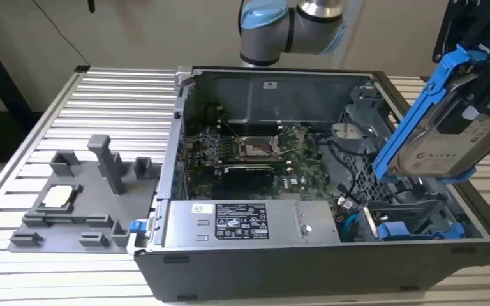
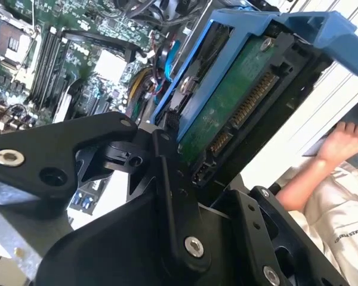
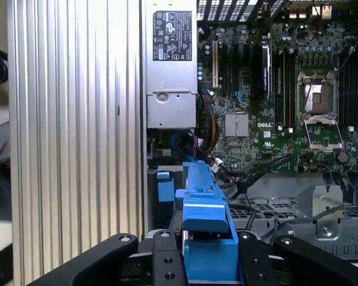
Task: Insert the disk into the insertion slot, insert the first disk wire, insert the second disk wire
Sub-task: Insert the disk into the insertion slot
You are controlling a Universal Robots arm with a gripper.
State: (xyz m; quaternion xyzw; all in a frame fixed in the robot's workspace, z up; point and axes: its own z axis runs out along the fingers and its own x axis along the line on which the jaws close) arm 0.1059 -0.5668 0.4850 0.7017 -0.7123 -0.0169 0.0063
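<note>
My gripper (image 1: 481,95) hangs at the exterior view's right, above the open PC case (image 1: 313,255). It is shut on the disk (image 1: 441,143), a silver drive in a blue carrier frame, held steeply tilted in the air over the case's right end. In the second wrist view the disk's green circuit side (image 2: 235,104) and its connectors face the camera between the black fingers (image 2: 167,179). The first wrist view looks along the carrier's blue edge (image 3: 201,214). The insertion slot (image 1: 423,210), a grey metal bay with blue parts, lies below the disk in the case's near right corner.
The motherboard (image 1: 254,150) and a grey power supply (image 1: 237,223) lie inside the case, with loose cables (image 1: 347,159) near the bay. A grey fixture (image 1: 74,204) stands on the slatted table at the exterior view's left. A person's hand (image 2: 341,143) and sleeve are beside the table.
</note>
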